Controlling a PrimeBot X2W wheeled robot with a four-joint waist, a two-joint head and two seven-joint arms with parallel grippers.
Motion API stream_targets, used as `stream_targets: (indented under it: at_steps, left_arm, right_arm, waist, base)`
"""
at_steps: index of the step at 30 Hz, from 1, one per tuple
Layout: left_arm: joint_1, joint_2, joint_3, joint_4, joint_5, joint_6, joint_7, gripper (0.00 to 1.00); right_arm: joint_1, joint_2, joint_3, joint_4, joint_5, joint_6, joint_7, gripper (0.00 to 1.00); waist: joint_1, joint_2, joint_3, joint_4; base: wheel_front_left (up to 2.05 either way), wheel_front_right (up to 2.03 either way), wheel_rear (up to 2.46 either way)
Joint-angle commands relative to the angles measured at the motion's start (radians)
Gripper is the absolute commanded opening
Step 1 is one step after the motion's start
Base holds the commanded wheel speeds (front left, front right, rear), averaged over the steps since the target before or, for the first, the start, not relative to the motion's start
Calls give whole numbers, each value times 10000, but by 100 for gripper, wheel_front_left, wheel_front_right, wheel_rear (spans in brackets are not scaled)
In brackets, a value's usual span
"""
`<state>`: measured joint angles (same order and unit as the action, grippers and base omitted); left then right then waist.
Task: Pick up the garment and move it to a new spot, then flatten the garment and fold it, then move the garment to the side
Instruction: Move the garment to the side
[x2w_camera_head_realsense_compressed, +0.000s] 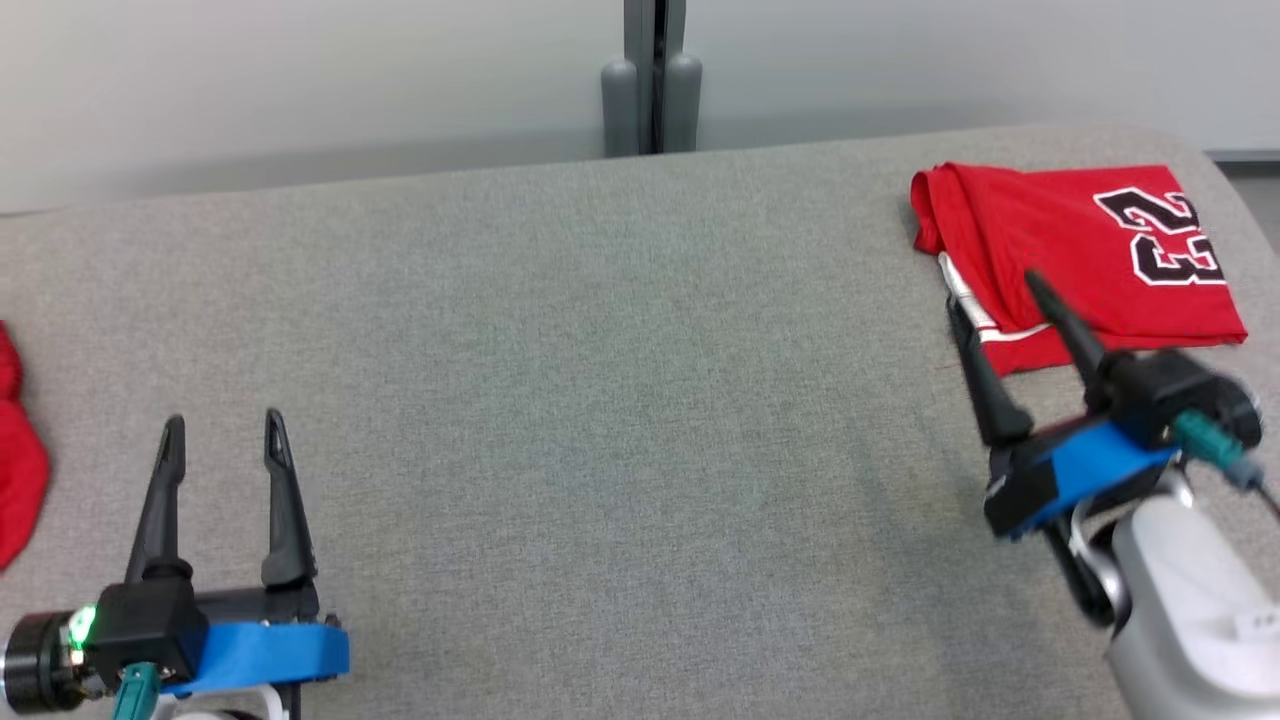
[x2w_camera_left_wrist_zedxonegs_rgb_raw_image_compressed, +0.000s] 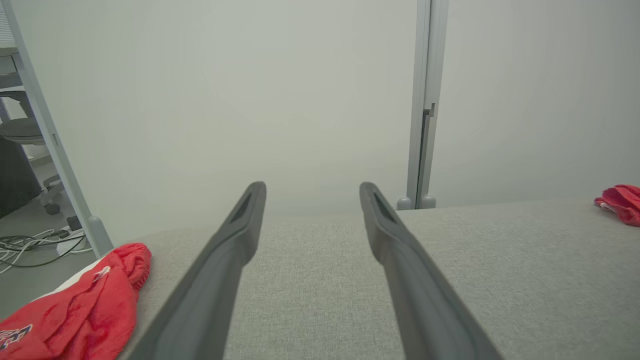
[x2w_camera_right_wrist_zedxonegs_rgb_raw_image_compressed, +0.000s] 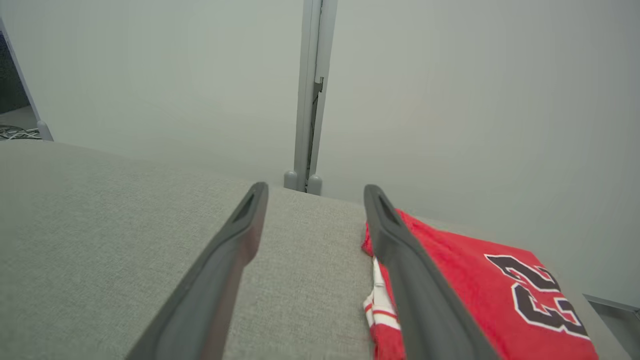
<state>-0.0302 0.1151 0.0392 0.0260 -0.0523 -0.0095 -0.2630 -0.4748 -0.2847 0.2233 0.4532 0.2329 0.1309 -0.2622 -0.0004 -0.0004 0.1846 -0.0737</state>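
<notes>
A crumpled red garment (x2w_camera_head_realsense_compressed: 15, 470) lay at the grey table's (x2w_camera_head_realsense_compressed: 620, 400) left edge, with the left gripper (x2w_camera_head_realsense_compressed: 224, 420) nearby, spread wide and empty. Bare tabletop ran right to the right gripper (x2w_camera_head_realsense_compressed: 992, 290), also wide and empty, at the near-left edge of the folded jersey (x2w_camera_head_realsense_compressed: 1070, 240) in the far-right corner.

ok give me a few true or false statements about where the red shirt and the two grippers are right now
1. The jersey lies folded at the right end of the table. True.
2. The right gripper is shut on the jersey. False: its fingers stand apart, gripping nothing.
3. The left gripper is open above bare table. True.
4. The jersey's number is 45. False: it reads 23.
5. A second red garment lies at the table's left edge. True.
</notes>
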Motion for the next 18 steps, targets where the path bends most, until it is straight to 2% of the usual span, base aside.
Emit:
stream_targets:
  at_steps: [1,8,18]
  left_arm:
    - [94,-26,37,86,-50,-51,-22,100]
    - [417,-126,121,604,58,-209,-22,100]
    - [673,-143,150,1250,182,-385,-24,100]
  right_arm:
    - [291,65,-9,-118,70,-1,-36,100]
    - [1845,545,-403,-473,61,-1,-36,100]
    - [3219,1048,-1306,-1090,-296,-1,-36,100]
  waist:
    - [4,4,-101,-44]
    - [4,4,-561,21]
    - [4,4,-1112,219]
  base:
    - [0,0,0]
    - [0,0,0]
    - [0,0,0]
